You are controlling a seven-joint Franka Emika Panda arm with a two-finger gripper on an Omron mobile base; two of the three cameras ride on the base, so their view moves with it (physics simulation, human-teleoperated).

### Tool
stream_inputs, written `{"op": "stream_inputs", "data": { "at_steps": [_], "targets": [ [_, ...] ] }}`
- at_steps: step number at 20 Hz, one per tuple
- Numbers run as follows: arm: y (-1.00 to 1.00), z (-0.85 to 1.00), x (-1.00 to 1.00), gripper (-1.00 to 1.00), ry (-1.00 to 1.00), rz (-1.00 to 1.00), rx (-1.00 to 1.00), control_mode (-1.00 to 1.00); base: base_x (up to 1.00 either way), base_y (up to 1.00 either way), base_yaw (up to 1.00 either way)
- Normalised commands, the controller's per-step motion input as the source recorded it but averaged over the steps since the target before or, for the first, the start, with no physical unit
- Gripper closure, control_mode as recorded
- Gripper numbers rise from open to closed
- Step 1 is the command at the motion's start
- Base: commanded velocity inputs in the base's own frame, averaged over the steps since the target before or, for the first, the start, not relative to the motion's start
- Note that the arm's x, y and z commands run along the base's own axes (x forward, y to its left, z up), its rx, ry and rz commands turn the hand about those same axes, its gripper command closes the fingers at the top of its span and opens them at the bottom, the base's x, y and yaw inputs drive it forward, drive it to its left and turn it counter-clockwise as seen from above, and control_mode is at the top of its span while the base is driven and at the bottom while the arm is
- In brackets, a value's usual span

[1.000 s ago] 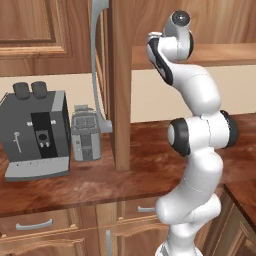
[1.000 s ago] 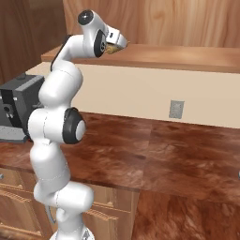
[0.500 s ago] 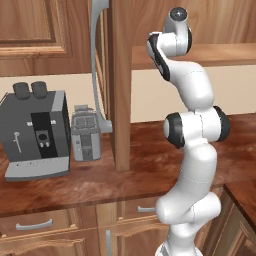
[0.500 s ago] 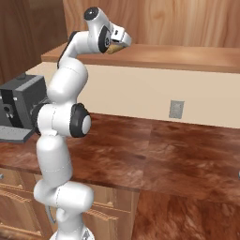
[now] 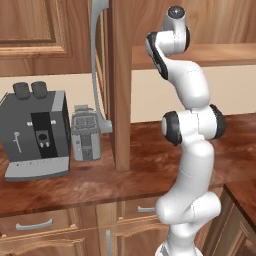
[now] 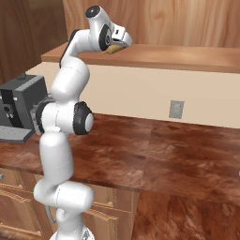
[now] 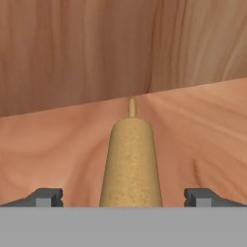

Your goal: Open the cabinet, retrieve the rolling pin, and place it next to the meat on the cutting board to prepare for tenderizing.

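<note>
- The gripper (image 7: 123, 198) is wide open, with one dark finger tip (image 7: 47, 197) on each side and nothing squeezed between them yet.
- The rolling pin (image 7: 130, 164) lies right between the two tips, in the middle of the gap, and does not touch either one.
- It points straight away from the gripper, so the fat tan body is close and the thin stub handle is at the far end (it looks tiny from here).
- The rolling pin rests on the wooden shelf (image 7: 58, 149) inside the cabinet (image 5: 121, 85), just under the gripper.
- Past the far end of the pin is the back wall of the cabinet, with wood grain running up and down.
- In the right base view the gripper (image 6: 114, 46) is up high, reaching in over the shelf edge (image 6: 187, 57), and a bit of tan shows under the hand.
- The cabinet door (image 5: 120, 100) is swung open, to the left of the arm, and its long grey handle (image 5: 97, 65) curves down its edge.
- Far below the gripper is the brown counter (image 6: 178, 150).
- A dark coffee machine (image 5: 36, 130) and a small grey toaster (image 5: 86, 132) stand on the counter, well off to the left of the arm and low down.
- Drawers with short grey handles (image 5: 34, 225) sit under the counter.
</note>
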Motion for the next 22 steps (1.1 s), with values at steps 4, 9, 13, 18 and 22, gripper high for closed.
{"op": "stream_inputs", "data": {
  "at_steps": [4,9,13,18,22],
  "targets": [
    [0.0,-0.21,0.18,1.0,0.0,0.0,0.0,-1.0,0.0,0.0,0.0],
    [0.0,-0.28,0.13,1.0,0.0,0.0,0.0,-1.0,0.0,0.0,0.0],
    [0.01,-0.36,0.0,1.0,0.0,0.0,0.0,-1.0,0.0,0.0,0.0],
    [0.0,-0.32,-0.03,1.0,0.02,0.0,0.0,-1.0,0.0,0.0,0.0],
    [0.0,-0.49,-0.15,1.0,0.0,0.0,0.02,-1.0,0.0,0.0,0.0]
  ]
}}
